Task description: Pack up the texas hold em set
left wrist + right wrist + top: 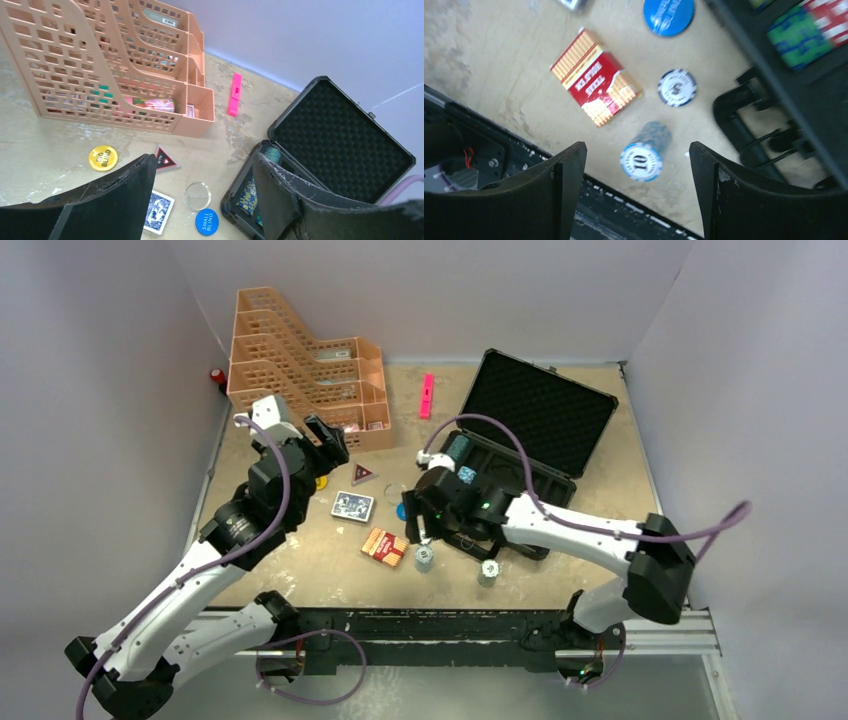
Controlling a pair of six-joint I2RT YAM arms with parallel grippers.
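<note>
The black foam-lined case (545, 420) lies open at the back right, with striped chip stacks (249, 194) in its tray. On the table lie a blue card deck (353, 506), a red-labelled pack of tan sticks, a triangular dealer button (164, 160), a yellow Big Blind button (103, 157), a clear disc (197, 195) and a blue Small Blind button (206, 221). My right gripper (639, 190) hangs open above a blue-and-white chip stack (644, 157) marked 10. A black-and-white chip (677, 87) sits beside the case handle (744, 130). My left gripper (205, 200) is open and empty above the buttons.
Orange mesh trays (300, 370) stand at the back left, right behind my left gripper (330, 443). A pink marker (427, 395) lies between the trays and the case. The table's front edge and black rail (624, 210) run in front of my right gripper.
</note>
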